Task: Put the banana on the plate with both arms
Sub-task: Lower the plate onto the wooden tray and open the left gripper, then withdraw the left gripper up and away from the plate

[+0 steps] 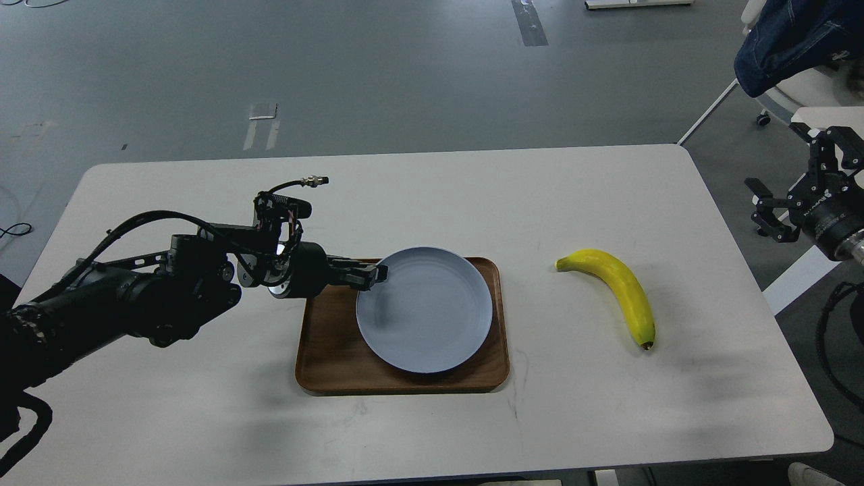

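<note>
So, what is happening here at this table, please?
The left gripper is at the rim of the round pale blue-grey plate, which it holds just above a brown wooden tray. The curved yellow banana lies untouched on the white table. The right gripper is off beyond the table's edge.

A white rectangular table with rounded corners (202, 418) stands on a grey floor (378, 74). Directly on its top lie two things: a rectangular brown wooden tray (331, 358) near the middle, and, well apart to its right, a single curved bright yellow banana (617, 287), its dark tip pointing toward the table's near edge.
</note>
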